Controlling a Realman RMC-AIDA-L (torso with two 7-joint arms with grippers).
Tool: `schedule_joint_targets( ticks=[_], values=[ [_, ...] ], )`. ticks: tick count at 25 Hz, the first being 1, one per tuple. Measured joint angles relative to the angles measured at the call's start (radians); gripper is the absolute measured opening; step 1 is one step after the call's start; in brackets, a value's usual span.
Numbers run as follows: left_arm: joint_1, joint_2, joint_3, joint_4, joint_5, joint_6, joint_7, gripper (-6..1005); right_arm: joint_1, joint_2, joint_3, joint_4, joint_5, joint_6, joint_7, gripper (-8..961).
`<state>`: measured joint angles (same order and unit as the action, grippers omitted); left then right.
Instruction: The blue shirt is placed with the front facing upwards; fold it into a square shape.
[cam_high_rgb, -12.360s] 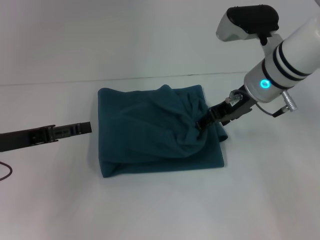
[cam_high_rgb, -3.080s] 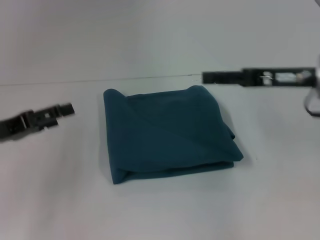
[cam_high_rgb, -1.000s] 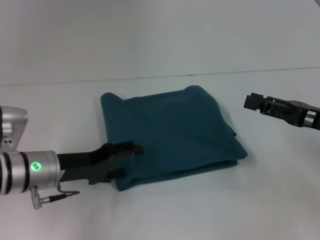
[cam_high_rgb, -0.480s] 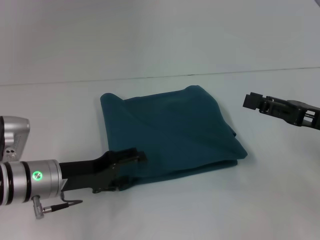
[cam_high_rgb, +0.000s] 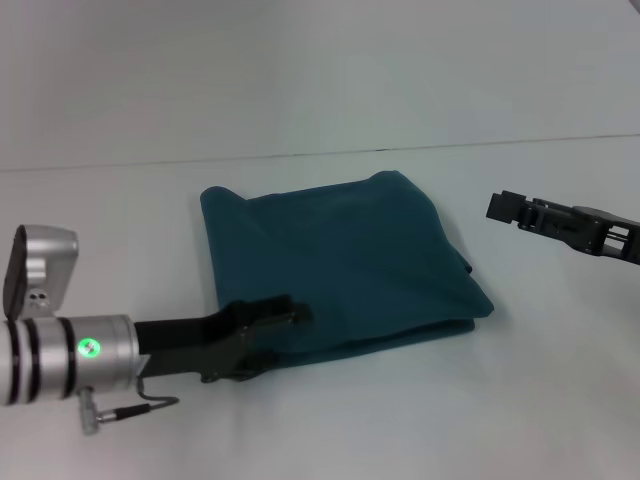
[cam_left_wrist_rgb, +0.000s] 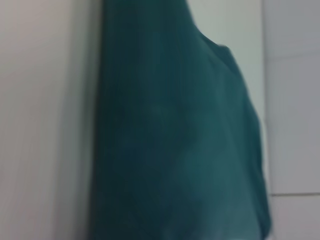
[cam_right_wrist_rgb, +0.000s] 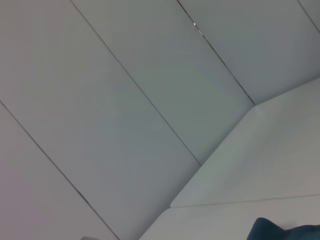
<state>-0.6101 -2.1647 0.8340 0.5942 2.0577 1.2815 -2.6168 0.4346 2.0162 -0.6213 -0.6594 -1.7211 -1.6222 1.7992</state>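
Note:
The blue shirt (cam_high_rgb: 340, 265) lies folded into a rough square in the middle of the white table, plain teal side up, with one diagonal crease. My left gripper (cam_high_rgb: 272, 338) is low at the shirt's near-left corner, open, with one finger over the fabric edge and the other at the near side. In the left wrist view the blue shirt (cam_left_wrist_rgb: 175, 140) fills most of the picture. My right gripper (cam_high_rgb: 505, 207) hovers off the shirt's right side, apart from it. The right wrist view catches only a corner of the blue shirt (cam_right_wrist_rgb: 285, 232).
The white table (cam_high_rgb: 500, 400) extends on all sides of the shirt. A pale panelled wall (cam_high_rgb: 320, 70) stands behind the table's far edge.
Over the last second my left arm has pushed rightward along the shirt's near edge, its fingers now farther onto the near-left corner. The right gripper has barely shifted.

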Motion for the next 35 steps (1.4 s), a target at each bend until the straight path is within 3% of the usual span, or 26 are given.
schedule_joint_targets(
  ticks=[4,8,12,16,29,35],
  values=[
    [0.034,0.016,-0.033,0.098,-0.002,0.125,-0.009,946,0.001,-0.001,0.000,0.001,0.000,0.000,0.000,617],
    [0.040,0.044,-0.045,0.137,0.013,0.149,-0.020,940,0.001,-0.003,0.000,0.001,0.001,-0.002,0.000,616],
    [0.028,0.028,0.023,0.142,0.015,0.033,0.009,933,0.001,-0.002,0.000,0.001,0.002,-0.002,0.000,616],
    [0.000,0.032,0.100,0.128,0.044,-0.043,0.006,927,0.001,-0.002,0.000,0.001,0.002,-0.001,0.000,616],
    [-0.004,0.040,0.060,0.139,0.129,-0.079,-0.075,906,-0.010,0.000,0.002,0.001,0.005,0.000,-0.001,616],
    [-0.019,0.029,0.060,0.124,0.136,-0.089,-0.107,897,-0.010,0.002,0.002,0.001,0.005,-0.001,-0.001,616]
  ],
)
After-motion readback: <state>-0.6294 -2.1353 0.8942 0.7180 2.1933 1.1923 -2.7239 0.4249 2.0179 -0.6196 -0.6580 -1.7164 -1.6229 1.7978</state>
